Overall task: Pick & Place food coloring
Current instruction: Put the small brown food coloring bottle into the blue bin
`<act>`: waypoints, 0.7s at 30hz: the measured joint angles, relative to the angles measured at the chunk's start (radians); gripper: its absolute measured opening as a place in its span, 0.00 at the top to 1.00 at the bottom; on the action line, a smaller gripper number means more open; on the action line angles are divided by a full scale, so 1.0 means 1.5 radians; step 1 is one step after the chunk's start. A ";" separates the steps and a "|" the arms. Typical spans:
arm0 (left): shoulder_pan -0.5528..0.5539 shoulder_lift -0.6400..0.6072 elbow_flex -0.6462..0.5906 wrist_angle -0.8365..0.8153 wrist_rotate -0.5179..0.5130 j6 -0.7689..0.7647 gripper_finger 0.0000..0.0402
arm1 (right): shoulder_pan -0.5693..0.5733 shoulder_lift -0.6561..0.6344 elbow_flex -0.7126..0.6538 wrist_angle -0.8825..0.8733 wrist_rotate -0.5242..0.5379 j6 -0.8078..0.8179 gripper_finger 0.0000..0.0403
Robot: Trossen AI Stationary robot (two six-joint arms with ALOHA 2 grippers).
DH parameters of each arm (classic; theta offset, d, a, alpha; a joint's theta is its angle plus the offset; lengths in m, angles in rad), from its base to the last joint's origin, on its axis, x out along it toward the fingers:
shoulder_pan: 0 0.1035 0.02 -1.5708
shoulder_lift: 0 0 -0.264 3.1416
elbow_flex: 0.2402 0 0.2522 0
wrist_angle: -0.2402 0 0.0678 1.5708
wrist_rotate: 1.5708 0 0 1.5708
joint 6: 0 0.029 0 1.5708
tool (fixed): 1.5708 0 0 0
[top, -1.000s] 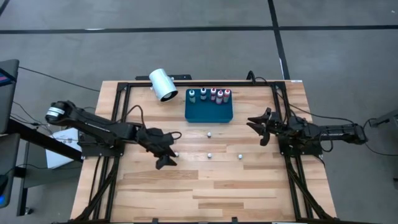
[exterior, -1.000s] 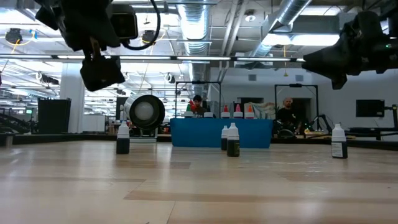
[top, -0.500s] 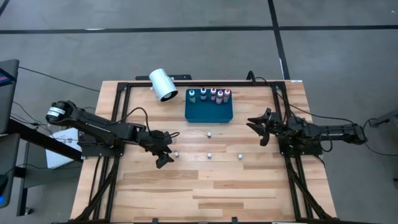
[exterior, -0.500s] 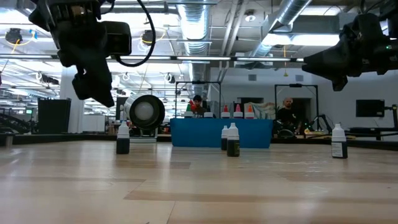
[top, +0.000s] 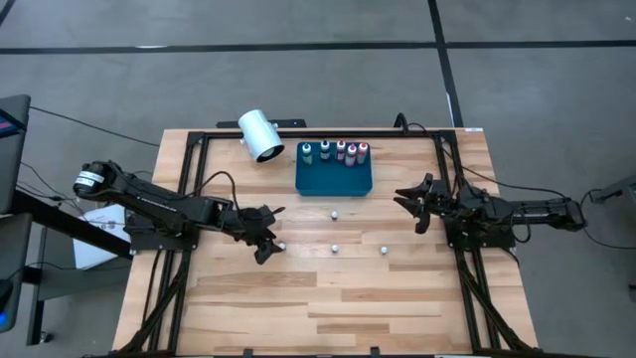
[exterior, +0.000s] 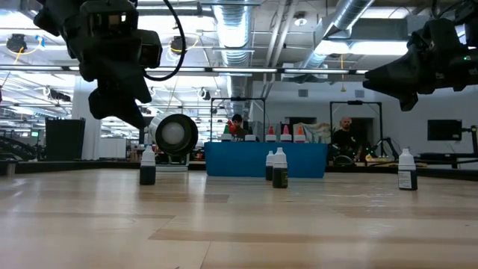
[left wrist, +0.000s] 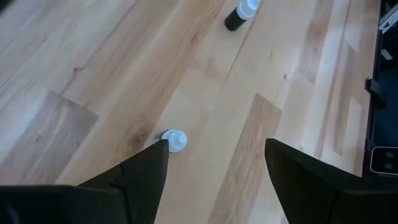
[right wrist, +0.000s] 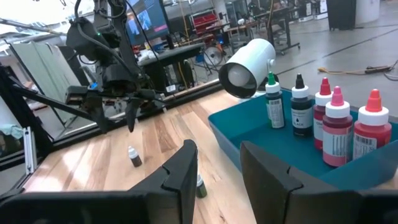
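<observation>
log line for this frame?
left gripper: open, above small bottle | right gripper: empty, idle beside tray | five bottles in tray

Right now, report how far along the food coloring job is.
Done: five bottles stand at the tray's far end. In hand: nothing is gripped; the open left tool hovers over the leftmost loose bottle. The right tool waits empty at the right. Left: four small white-capped bottles stand loose on the table.
</observation>
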 joint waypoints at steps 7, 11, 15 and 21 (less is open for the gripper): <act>0.000 0.000 0.000 -0.011 -0.047 0.003 0.36 | 0.000 0.000 0.000 0.000 0.000 0.000 0.73; -0.009 0.000 0.000 -0.060 -0.091 0.011 0.36 | 0.000 0.000 0.000 0.000 0.000 0.000 0.73; -0.023 0.000 0.000 -0.087 -0.100 0.011 0.36 | 0.000 0.000 0.000 0.000 0.000 0.001 0.73; -0.053 0.004 0.000 -0.089 -0.110 0.011 0.36 | 0.000 0.000 0.000 -0.005 0.000 0.000 0.73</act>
